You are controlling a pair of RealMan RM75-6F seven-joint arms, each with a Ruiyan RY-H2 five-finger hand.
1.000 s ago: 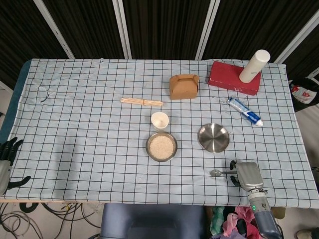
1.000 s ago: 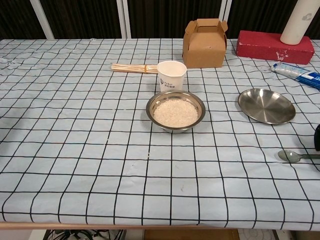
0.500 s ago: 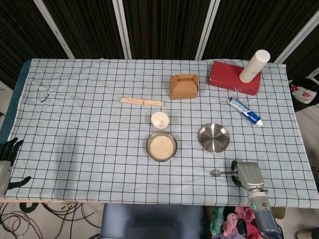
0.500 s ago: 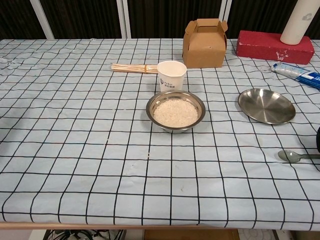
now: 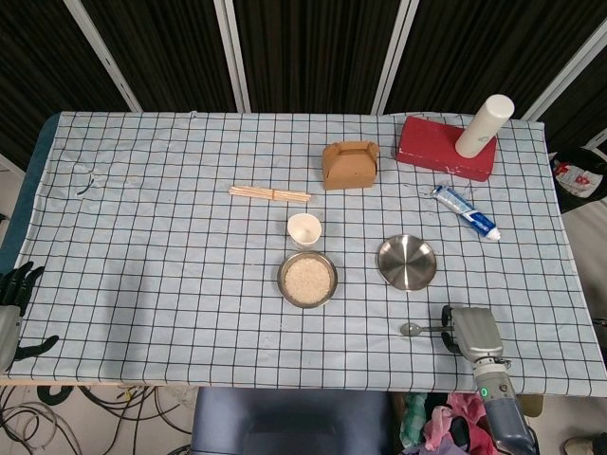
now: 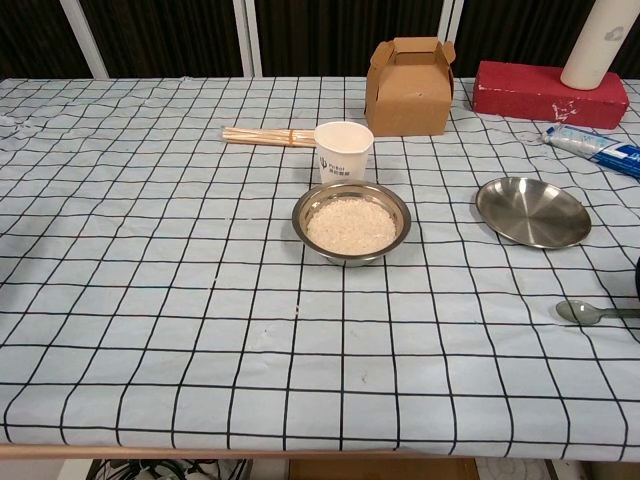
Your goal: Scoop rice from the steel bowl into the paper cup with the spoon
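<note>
The steel bowl (image 5: 307, 279) (image 6: 351, 222) of white rice sits mid-table, with the white paper cup (image 5: 304, 228) (image 6: 343, 151) upright just behind it. The metal spoon (image 5: 412, 329) (image 6: 586, 312) lies flat near the front right edge, its handle pointing right. My right hand (image 5: 471, 334) is over the handle's end, dark fingertips apart on either side of it; the spoon rests on the cloth. In the chest view only a dark sliver of that hand (image 6: 637, 278) shows at the right border. My left hand (image 5: 11, 308) hangs off the table's front left corner, fingers spread, holding nothing.
An empty steel plate (image 5: 407, 263) (image 6: 532, 211) lies behind the spoon. Chopsticks (image 5: 270, 194), a brown paper box (image 5: 350, 164), a red box (image 5: 446, 147) bearing a white cylinder (image 5: 484, 125), and a toothpaste tube (image 5: 467, 212) lie further back.
My right hand has shifted slightly to the right along the spoon handle. The spoon, bowl and cup have not moved.
</note>
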